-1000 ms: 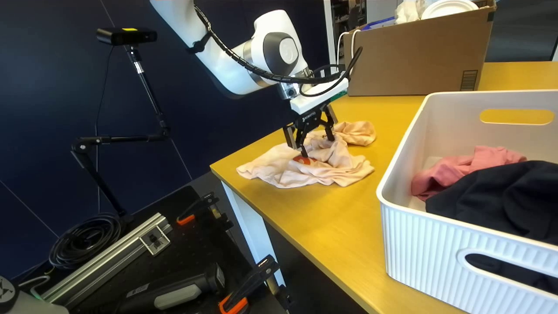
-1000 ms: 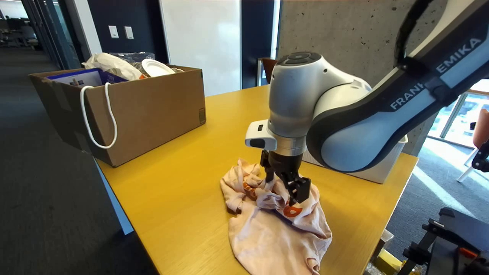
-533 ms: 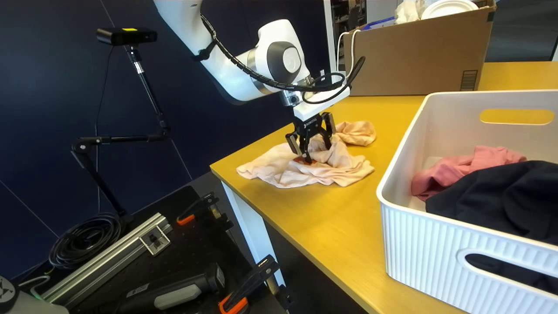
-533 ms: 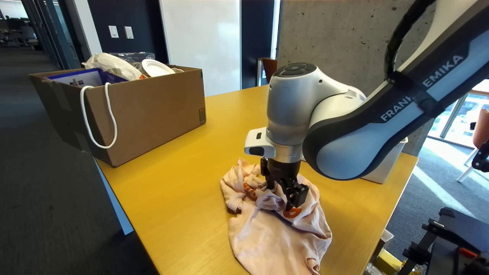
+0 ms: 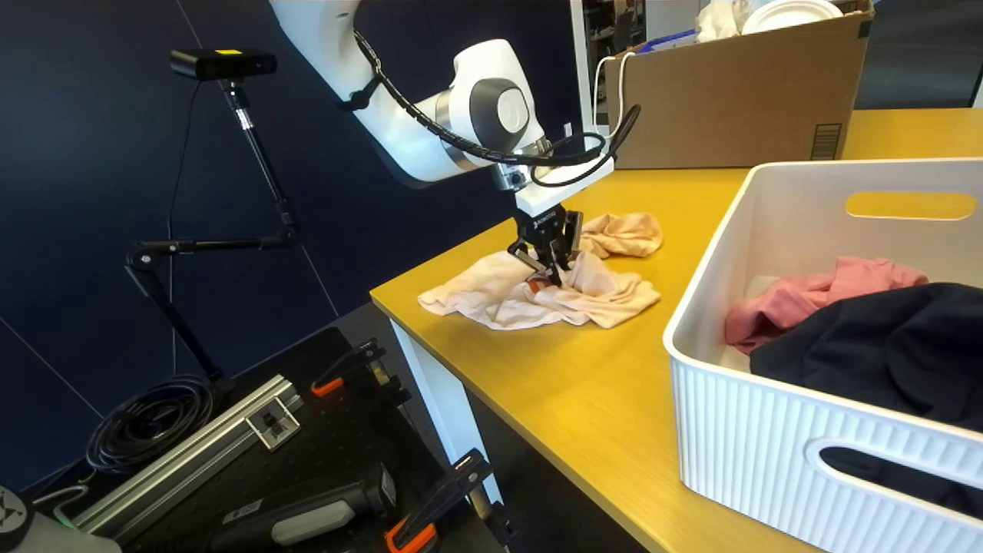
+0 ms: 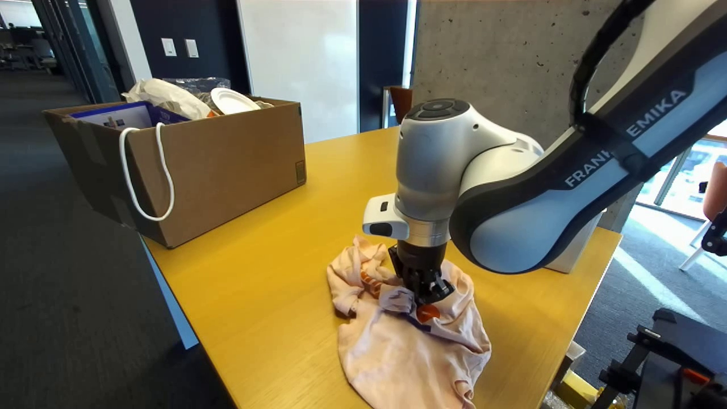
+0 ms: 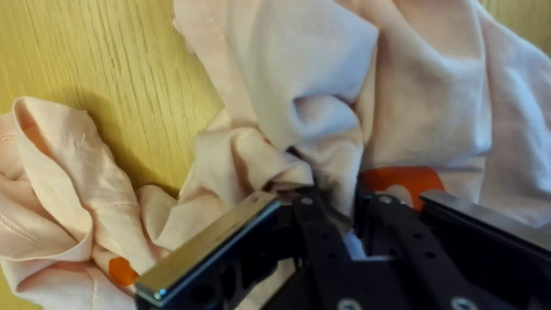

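A pale pink garment with orange print lies crumpled on the yellow table, seen in both exterior views. My gripper points down into its middle. In the wrist view a bunched fold of the garment runs between the two black fingertips, which have come close together around it, so the gripper is shut on that fold. Just beside one finger shows an orange printed patch. The very tips are sunk in the cloth and partly hidden.
A white ribbed bin holding a pink cloth and a dark cloth stands on the table. Towards the back is a cardboard box with a white rope handle, filled with assorted items. The table edge runs near the garment.
My gripper has come down into the garment, and its fingers have drawn together on a fold. The cloth around the orange patch has bunched and shifted slightly.
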Robot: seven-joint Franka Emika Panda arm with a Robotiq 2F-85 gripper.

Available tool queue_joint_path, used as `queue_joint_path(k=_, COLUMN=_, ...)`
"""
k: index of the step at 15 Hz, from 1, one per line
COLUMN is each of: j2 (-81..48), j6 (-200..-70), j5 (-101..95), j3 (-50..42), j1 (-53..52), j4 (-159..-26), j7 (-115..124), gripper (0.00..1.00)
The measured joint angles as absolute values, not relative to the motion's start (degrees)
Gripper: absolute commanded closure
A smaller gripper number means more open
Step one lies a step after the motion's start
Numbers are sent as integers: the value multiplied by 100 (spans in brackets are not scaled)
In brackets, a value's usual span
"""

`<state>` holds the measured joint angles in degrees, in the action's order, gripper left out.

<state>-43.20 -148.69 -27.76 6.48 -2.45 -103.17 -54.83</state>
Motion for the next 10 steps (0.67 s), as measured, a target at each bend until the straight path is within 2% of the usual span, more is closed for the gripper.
queue_joint_path(k=10, j2=-3900, j6=-15068, j5=-2777, j3=588, j1=-251, j4=-10598, j7=-4730, gripper=98)
